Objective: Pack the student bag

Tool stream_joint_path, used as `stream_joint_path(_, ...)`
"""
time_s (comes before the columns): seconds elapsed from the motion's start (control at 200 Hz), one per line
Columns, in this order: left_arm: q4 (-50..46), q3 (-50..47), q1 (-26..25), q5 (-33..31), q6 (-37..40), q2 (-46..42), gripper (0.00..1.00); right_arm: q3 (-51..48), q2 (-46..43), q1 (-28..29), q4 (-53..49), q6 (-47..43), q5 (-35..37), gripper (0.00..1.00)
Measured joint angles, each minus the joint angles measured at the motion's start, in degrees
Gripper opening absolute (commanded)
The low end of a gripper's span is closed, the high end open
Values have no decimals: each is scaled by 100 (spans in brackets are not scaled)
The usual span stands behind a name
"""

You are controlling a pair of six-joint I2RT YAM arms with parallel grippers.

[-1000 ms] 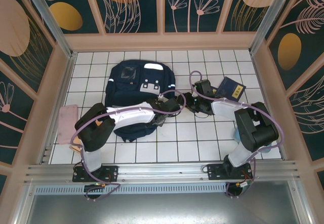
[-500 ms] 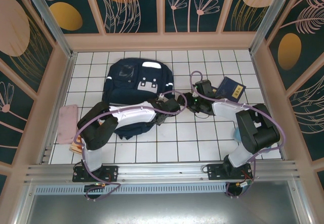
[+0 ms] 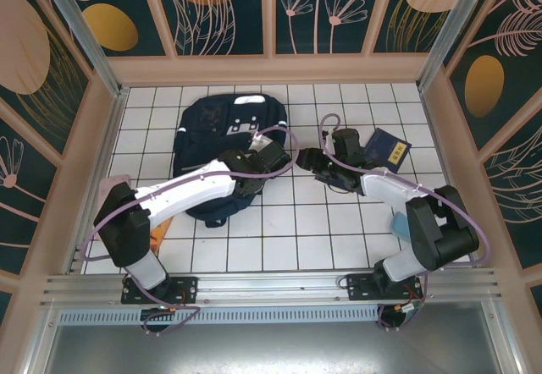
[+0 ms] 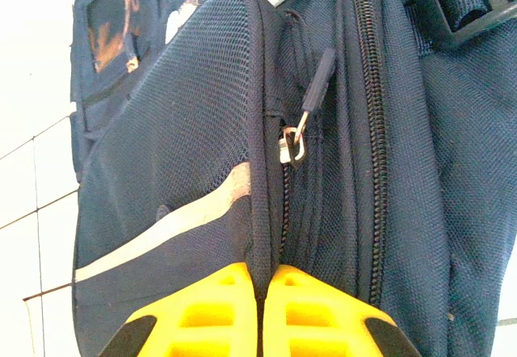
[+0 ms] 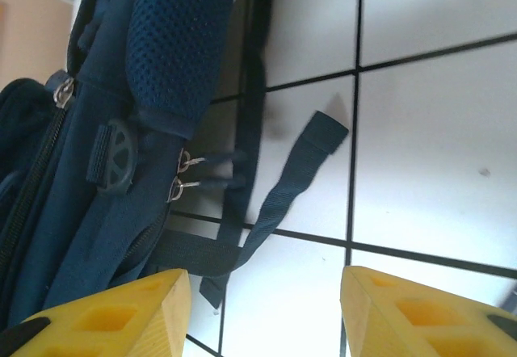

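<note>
Left hand (image 4: 260,275) clamped shut on bag (image 3: 212,133) seam. The bag lies left-centre on the surface (image 3: 339,222). Right hand (image 5: 262,276) open and empty beside the straps (image 5: 279,183). Tension the seam gently; right goes for the zipper pull (image 4: 305,123).

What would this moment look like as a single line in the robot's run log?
left gripper: shut on student bag seam | right gripper: open above tiles beside loose strap | book: lying outside bag

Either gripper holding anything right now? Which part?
Left gripper is shut on the student bag, pinching the seam ridge at the front pocket's edge. Right gripper is open, holding nothing.
</note>
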Motion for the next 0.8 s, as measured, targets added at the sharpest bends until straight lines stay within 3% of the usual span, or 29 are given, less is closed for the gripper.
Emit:
stream_joint_path(0.155, -37, 140, 79, 7, 55, -116, 0, -2, 0, 31, 341, -439, -323, 46)
stream_joint_path(0.445, -94, 254, 146, 11, 114, -203, 0, -363, 146, 83, 1528, -1884, -946, 48)
stream_joint_path(0.796, -216, 339, 155, 26, 114, -245, 0, 697, 1648, -212, 1508, -2892, -2275, 54)
